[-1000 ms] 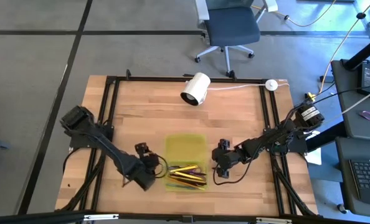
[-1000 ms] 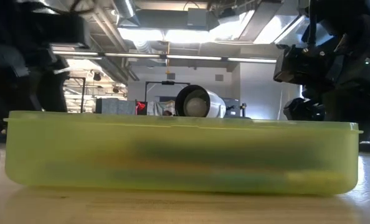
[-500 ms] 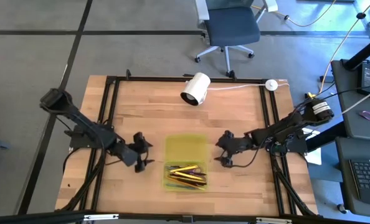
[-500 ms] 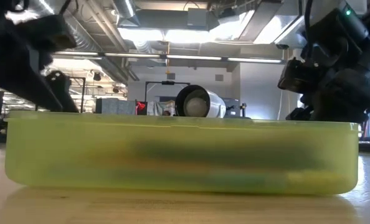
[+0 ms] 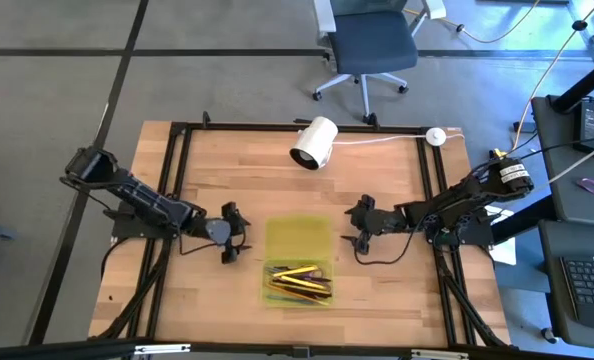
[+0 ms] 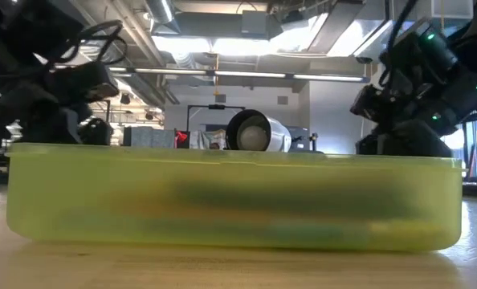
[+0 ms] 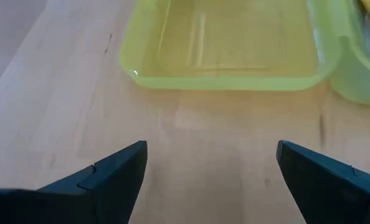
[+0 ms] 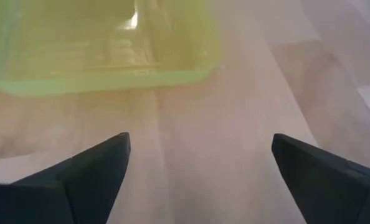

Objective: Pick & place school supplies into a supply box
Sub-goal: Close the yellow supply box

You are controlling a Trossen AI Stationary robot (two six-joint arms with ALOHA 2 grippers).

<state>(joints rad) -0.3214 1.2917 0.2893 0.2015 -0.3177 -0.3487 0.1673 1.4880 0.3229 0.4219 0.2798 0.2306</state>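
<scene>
- Pens (image 5: 298, 279) lie in the box (image 5: 298, 240), lower centre; I judge loading done.
- Left gripper (image 5: 231, 233) and right gripper (image 5: 358, 227) flank it, fingers open, empty, above the bench (image 5: 237, 175).

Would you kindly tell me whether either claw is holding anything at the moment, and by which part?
Nothing is held: the left claw and right claw both stand open and empty beside the translucent yellow-green plastic supply box.

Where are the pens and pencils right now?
In the high view, the pens and pencils lie in the near half of the yellow-green box, near the table's front edge, between both open grippers.
</scene>
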